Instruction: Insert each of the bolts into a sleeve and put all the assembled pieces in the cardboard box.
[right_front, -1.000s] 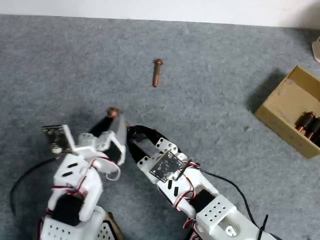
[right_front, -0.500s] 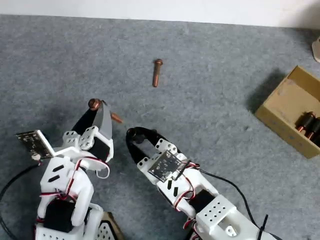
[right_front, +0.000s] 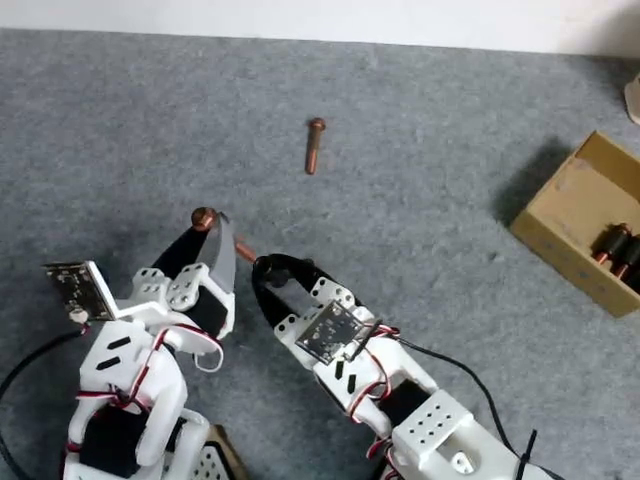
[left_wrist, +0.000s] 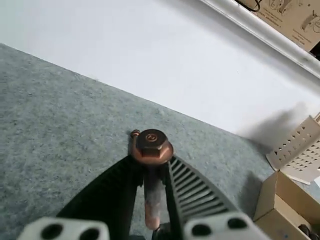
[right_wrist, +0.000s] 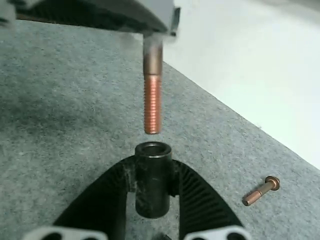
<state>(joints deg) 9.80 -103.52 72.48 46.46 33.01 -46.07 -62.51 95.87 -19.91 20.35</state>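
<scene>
Held bolt (right_front: 222, 232): copper, lower left of centre in the high view, raised off the grey worktop (right_front: 450, 120). Its hex head is up and to the left, its threaded tip down and to the right.
Left arm's jaws: the left arm (right_front: 140, 350) has them closed tight on the bolt's shank just under the head. The threaded half sticks out free.
Sleeve (right_wrist: 152, 177): black and tubular, just right of the bolt's tip in the high view, its open mouth turned toward the bolt.
Right arm's jaws: the right arm (right_front: 340, 345) has them closed around the sleeve's body, leaving the mouth clear.
Key relation: the bolt's long axis points at the sleeve's bore. In the right wrist view the tip sits straight in line with the mouth, near it but not touching, and not yet inside.
Step in hand: probably the insertion, which calls for closing the gap along that shared axis.
Risk: a slight tilt could catch the threads on the rim.
Loose bolt (right_front: 315, 145): lying flat, upper centre, well apart from both arms.
Cardboard box (right_front: 585, 220): right edge, open, with assembled pieces (right_front: 615, 250) inside.
</scene>
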